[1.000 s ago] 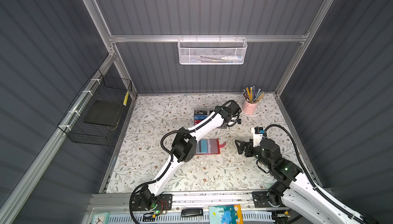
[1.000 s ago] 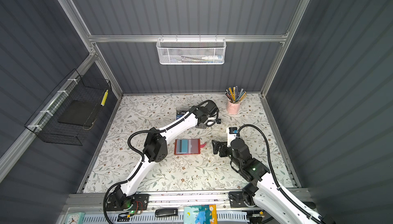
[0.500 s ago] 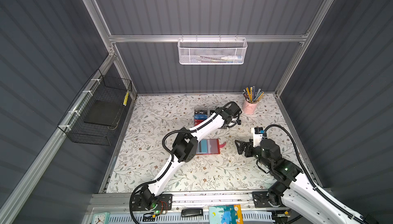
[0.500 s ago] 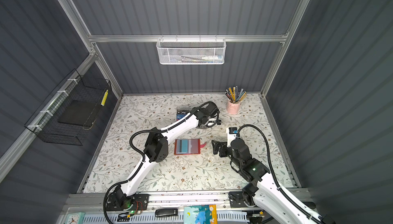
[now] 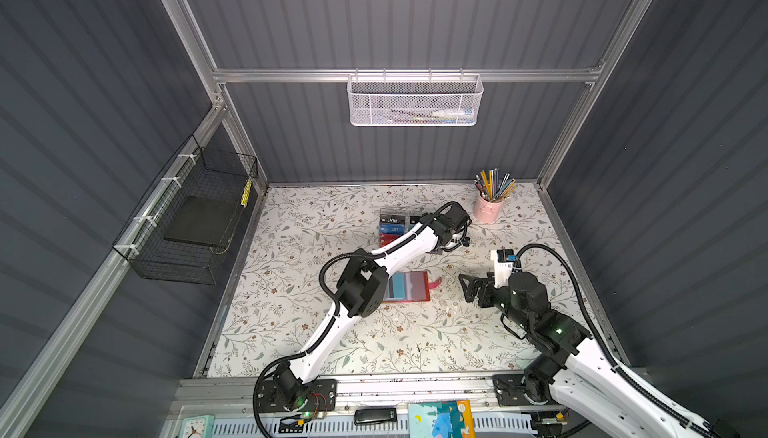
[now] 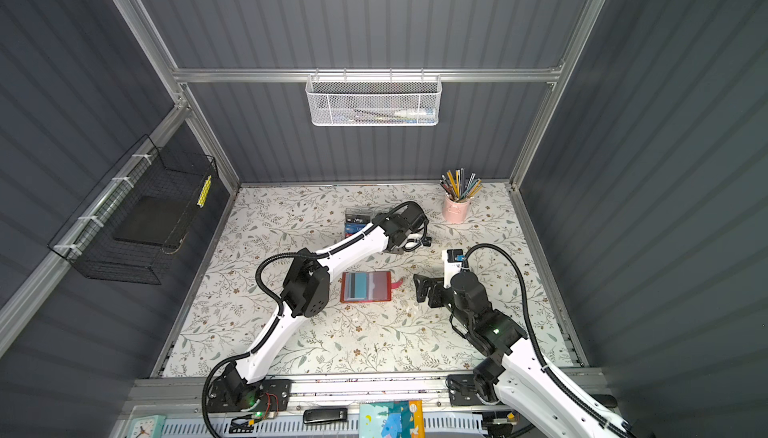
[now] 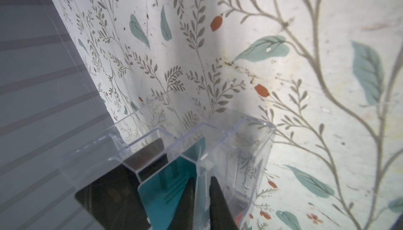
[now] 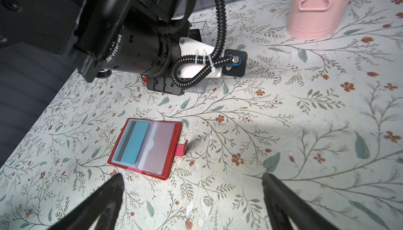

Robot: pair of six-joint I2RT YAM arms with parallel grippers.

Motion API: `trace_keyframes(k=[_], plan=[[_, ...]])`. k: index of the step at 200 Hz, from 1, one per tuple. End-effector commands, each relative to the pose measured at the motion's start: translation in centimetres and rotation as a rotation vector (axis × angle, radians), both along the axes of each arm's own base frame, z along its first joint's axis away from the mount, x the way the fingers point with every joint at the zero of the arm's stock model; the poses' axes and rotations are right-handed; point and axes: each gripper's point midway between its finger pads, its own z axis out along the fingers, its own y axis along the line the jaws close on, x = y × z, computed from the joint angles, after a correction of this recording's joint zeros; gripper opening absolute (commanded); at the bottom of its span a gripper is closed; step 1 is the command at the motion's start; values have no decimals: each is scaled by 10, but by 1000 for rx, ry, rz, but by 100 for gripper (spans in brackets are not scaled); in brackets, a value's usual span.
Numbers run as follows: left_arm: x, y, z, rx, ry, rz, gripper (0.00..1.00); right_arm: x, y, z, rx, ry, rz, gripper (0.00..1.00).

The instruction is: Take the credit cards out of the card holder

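Observation:
The card holder (image 5: 409, 286) (image 6: 368, 286) (image 8: 150, 148) is a red wallet lying open on the table in both top views. A light-blue credit card (image 8: 132, 143) sits in a clear sleeve of it. My left gripper (image 7: 201, 181) reaches into the clear acrylic rack (image 7: 246, 143). Its jaws stand narrowly apart, with a clear rack wall in the gap. A teal credit card (image 7: 165, 185) stands in a slot beside one finger. My right gripper (image 5: 467, 288) (image 8: 192, 176) hovers wide open just right of the wallet, holding nothing.
The rack (image 5: 395, 228) holds black, blue and red VIP cards. A pink cup of pencils (image 5: 488, 207) (image 8: 316, 8) stands at the back right. A black wire basket (image 5: 195, 224) hangs on the left wall and a white mesh basket (image 5: 415, 101) on the back wall.
The left wrist has shifted only slightly at the rack. The right arm and the wallet have not moved.

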Motion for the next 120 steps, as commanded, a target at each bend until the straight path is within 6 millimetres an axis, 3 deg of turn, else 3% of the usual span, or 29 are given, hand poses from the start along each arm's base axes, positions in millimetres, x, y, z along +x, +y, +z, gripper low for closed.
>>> trace_keyframes(k=[1, 120], plan=[[-5, -3, 17, 11, -14, -43, 16, 0, 1, 0, 13, -5, 2, 99], [-7, -10, 62, -82, -85, -45, 20, 0, 2, -2, 13, 1, 8, 99]])
